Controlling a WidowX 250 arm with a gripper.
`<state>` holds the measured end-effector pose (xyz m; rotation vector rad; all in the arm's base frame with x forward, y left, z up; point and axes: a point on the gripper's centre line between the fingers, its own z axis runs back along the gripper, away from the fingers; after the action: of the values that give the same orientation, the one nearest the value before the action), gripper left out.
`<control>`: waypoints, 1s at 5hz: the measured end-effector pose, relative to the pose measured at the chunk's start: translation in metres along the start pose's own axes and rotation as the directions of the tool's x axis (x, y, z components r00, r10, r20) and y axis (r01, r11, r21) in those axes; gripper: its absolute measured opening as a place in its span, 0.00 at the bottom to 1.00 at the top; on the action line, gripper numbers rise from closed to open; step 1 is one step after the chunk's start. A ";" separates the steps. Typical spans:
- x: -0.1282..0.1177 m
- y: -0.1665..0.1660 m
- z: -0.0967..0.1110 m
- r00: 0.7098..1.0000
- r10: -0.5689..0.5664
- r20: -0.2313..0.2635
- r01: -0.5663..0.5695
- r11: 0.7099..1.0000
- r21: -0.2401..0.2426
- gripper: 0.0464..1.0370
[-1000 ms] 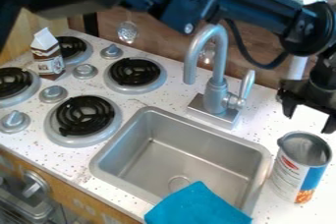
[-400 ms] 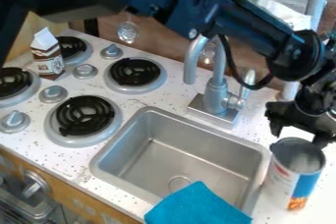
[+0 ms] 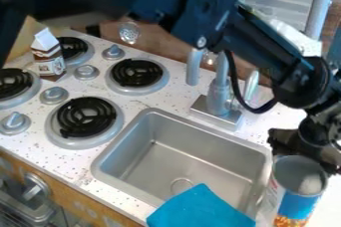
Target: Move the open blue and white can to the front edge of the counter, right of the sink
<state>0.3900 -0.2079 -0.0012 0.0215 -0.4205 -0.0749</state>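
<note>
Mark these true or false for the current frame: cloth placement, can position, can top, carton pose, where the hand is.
1. The blue cloth lies over the near edge of the sink. True.
2. The can stands inside the sink. False: it is beside the sink, on the picture's right.
3. The can's top is covered by a lid. False: it is open.
4. The carton is upright near the coil burners. True.
5. The hand is over the burners. False: it is at the can's top.
</note>
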 end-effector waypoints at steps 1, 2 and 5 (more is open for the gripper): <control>-0.003 -0.001 0.012 1.000 -0.015 0.021 0.015 1.000 -0.013 0.93; -0.013 -0.004 0.013 0.999 -0.032 0.019 0.032 0.999 -0.015 0.93; -0.037 -0.010 0.021 0.998 -0.057 0.012 0.058 0.998 -0.035 0.91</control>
<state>0.3471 -0.2149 0.0026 -0.0018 -0.4291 -0.1391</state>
